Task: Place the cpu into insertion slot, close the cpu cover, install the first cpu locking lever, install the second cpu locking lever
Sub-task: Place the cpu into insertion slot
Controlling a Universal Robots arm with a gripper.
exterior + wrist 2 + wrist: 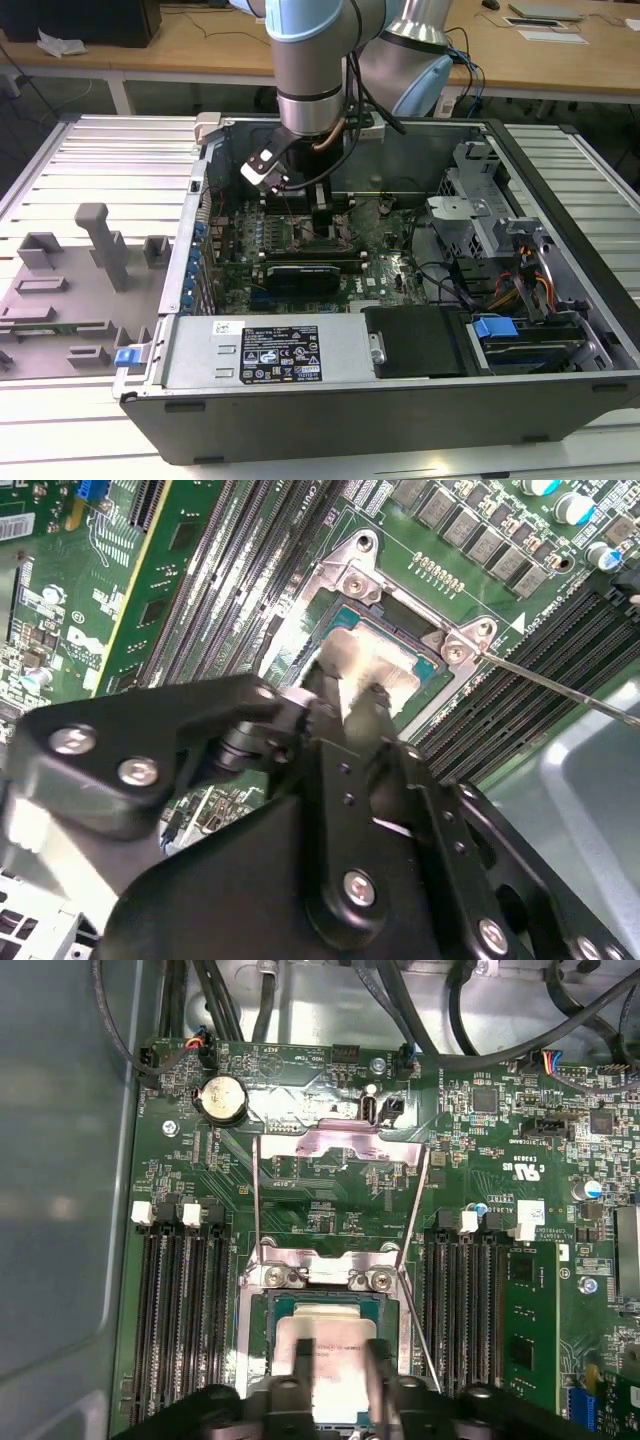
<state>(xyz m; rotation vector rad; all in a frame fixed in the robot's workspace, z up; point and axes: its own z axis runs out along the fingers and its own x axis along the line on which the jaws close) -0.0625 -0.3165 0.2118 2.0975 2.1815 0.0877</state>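
Pinches cpu in partly open gripper right at slot, at 12 o'clock from black card in exterior view, with cover open; risks, probably, skewed seating or jammed cover through tilted, off-square release.

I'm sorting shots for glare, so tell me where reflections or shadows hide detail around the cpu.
Second wrist view: glare bleaches the cpu top nearly white. First wrist view: the cpu cover shines pale, a milder glare. Exterior view: the gripper and arm shade the board beneath them.
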